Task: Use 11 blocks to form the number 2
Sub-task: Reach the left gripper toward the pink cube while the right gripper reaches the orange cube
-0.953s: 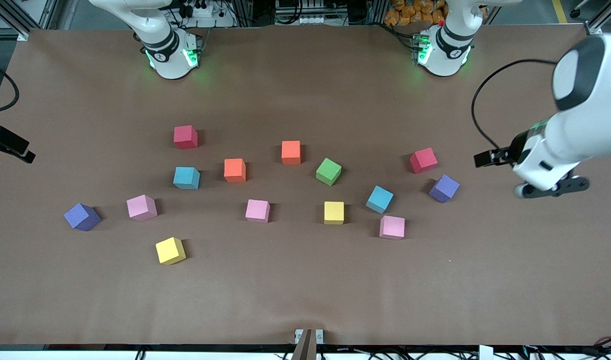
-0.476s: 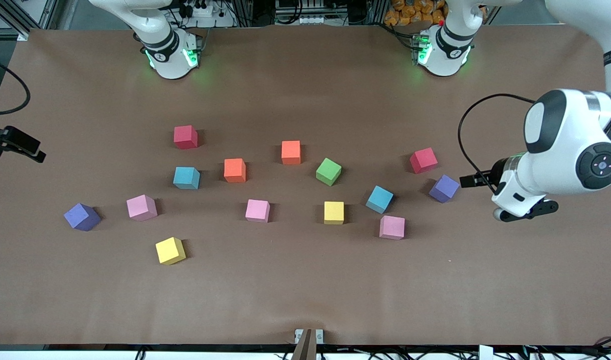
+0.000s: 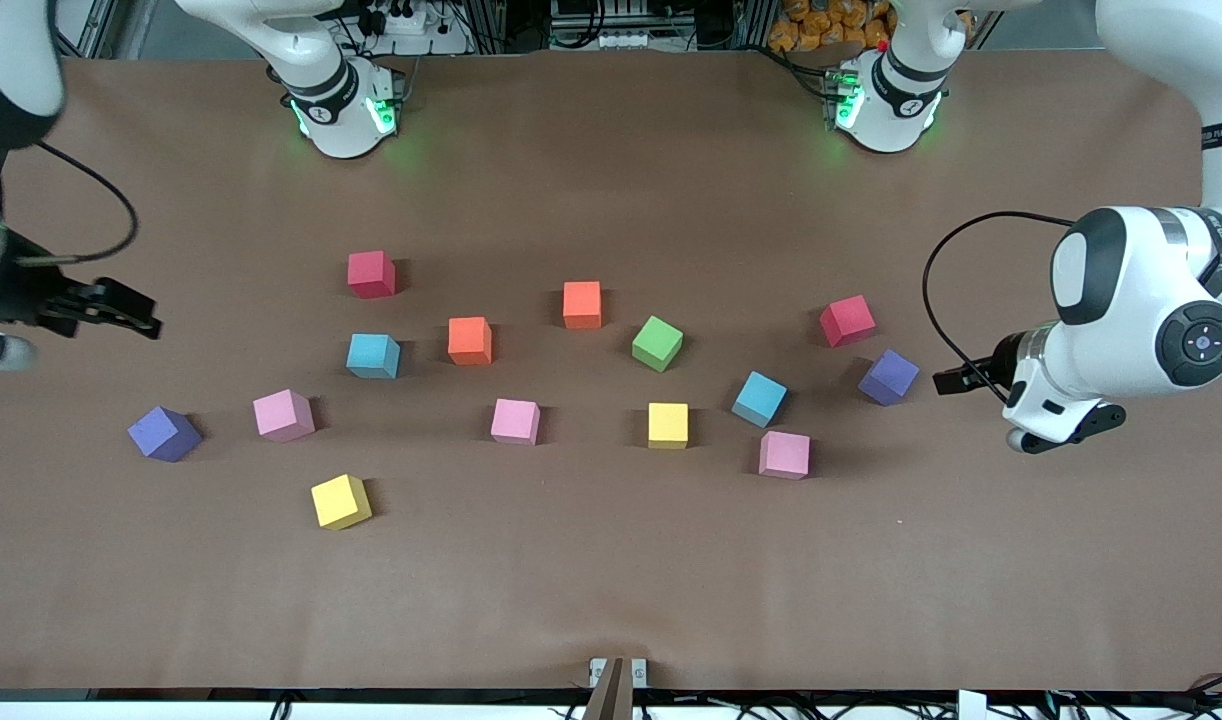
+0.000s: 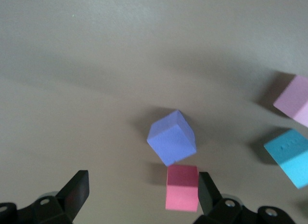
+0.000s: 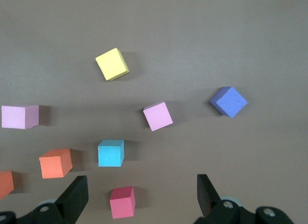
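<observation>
I find the right gripper (image 3: 121, 312) at the table's (image 3: 611, 580) edge at the right arm's end, partly cut off, fingers apart and empty, above bare surface near a purple cube (image 3: 163, 433). The blocks (image 3: 516, 421) lie loose across the table's middle, none touching, so no number 2 stands formed and no long axis exists. The left gripper (image 4: 143, 191), fingers spread and empty, hangs near the second purple cube (image 3: 888, 377) toward the left arm's end.

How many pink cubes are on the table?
3, all near the front camera: pink cube beside the purple cube, another mid-table, the third beside a blue cube.
</observation>
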`<state>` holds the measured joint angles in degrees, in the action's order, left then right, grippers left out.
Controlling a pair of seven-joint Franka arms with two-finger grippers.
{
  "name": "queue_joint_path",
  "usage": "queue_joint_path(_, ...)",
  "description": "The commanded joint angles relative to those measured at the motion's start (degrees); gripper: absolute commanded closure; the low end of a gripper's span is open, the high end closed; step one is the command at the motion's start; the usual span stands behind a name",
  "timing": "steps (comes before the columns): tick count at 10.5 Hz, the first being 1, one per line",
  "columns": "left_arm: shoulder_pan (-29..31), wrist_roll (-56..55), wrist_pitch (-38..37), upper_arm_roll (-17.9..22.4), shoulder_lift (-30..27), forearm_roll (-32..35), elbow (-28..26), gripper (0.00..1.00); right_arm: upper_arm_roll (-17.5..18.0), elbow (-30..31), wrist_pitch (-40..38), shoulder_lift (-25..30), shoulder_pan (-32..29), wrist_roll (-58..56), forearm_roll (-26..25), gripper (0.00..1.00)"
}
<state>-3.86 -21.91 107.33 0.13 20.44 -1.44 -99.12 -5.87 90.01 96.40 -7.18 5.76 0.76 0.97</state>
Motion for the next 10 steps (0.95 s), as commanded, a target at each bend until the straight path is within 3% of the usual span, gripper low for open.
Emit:
queue_joint_path(1,0.96,-1.99,11.01,-0.39,-3.30,-0.85,-10.53,0.00,0.07,4.36,2.73,0.76,1.79,1.09,-0.53,0.00)
queue_joint_path(4,0.44,-7.87,16.93,-0.39,-3.39,-0.85,-16.70,0.00,0.16,9.64,6.95,1.03,3.29,1.09,-0.53,0.00)
queue_joint_path(7,0.26,-17.62,17.91,-5.82,-6.81,-0.67,-20.84,0.00,0.16,10.28,7.75,1.38,3.12,0.82,-0.62,0.00)
queue_joint_path(9,0.00,-23.42,18.09,-11.35,-6.21,-0.32,-21.20,0.00,0.16,10.62,7.05,0.95,3.38,0.99,-0.62,0.00)
queue_joint_path(10,-1.31,-23.88,18.44,-11.73,-5.33,0.29,-21.20,0.00,0.16,11.58,7.48,0.77,3.99,1.09,-0.62,0.00)
